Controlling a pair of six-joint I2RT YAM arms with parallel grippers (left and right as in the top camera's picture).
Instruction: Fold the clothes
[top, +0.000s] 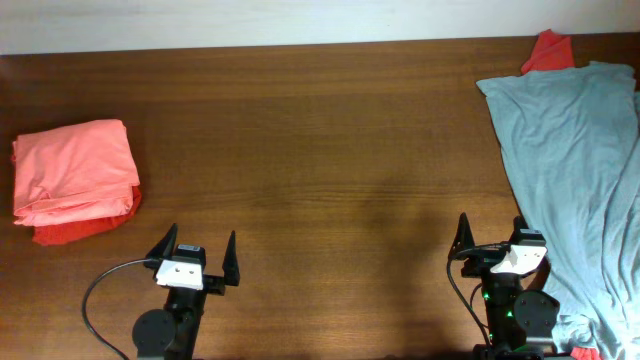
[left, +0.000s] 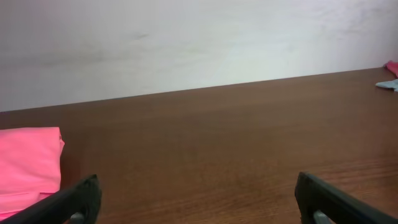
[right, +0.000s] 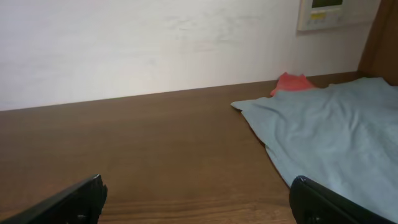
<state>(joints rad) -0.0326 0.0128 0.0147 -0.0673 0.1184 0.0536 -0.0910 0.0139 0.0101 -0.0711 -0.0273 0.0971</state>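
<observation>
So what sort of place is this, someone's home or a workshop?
Probably a lab or test room, not a home: a wooden table against a plain white wall, a wall control panel, and a grey-blue T-shirt spread for folding.

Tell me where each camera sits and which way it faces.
Overhead: above the brown wooden table, looking straight down; the robot's left fingers and right fingers show open at the near edge.
Left wrist: low over the table, facing the white wall; its fingers frame the bottom, folded salmon-pink T-shirt at left.
Right wrist: equally low, facing that wall; own fingers below, spread grey-blue T-shirt at right.
Shared: both wrist views catch the grey-blue shirt and the red cloth beyond it.
</observation>
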